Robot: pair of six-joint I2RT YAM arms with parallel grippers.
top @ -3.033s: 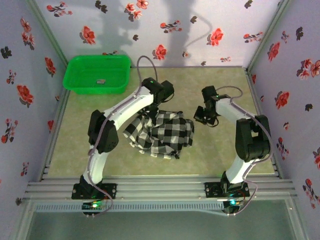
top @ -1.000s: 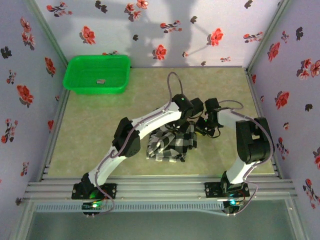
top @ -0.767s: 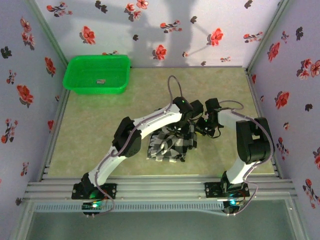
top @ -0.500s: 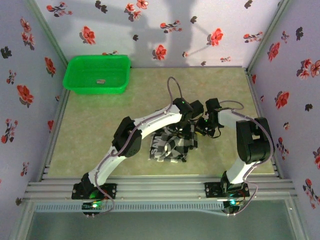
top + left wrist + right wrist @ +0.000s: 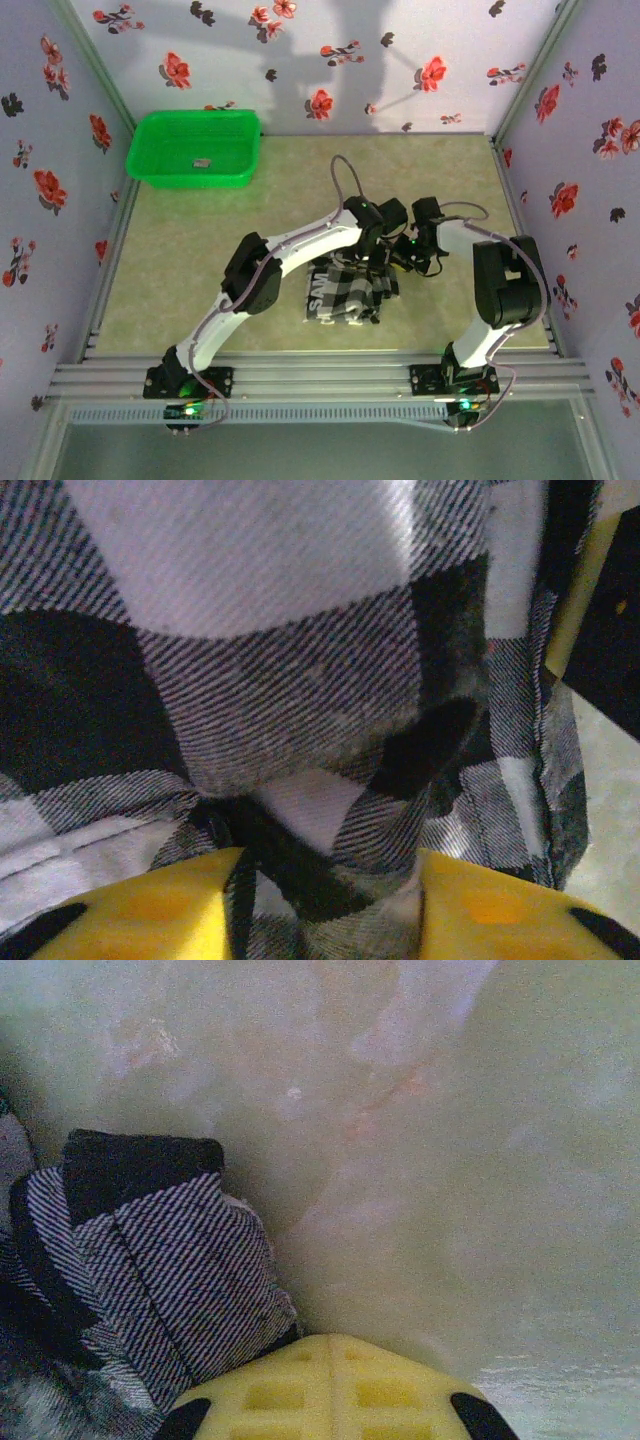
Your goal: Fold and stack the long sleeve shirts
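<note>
Shirt (image 5: 345, 293): bunched on worktop (image 5: 190, 260), lettering up.
Left hand (image 5: 330, 890): on shirt, spread, cloth between fingers (image 5: 150, 910).
Right hand (image 5: 330, 1360): pressed together, beside shirt.

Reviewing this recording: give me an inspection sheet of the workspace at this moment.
Surface: pale green table, no spills seen.
Job's things: one checked shirt, bunched in a rough fold, white lettering showing.
Clutter: green basket at the far left corner, holding a small item too small to identify.
End effectors: left end effector open, cloth in the gap; right end effector shut, empty, beside the shirt's edge.
Cables: grey cable loops above the left arm.
Surroundings: floral walls; metal rail at the near edge.
</note>
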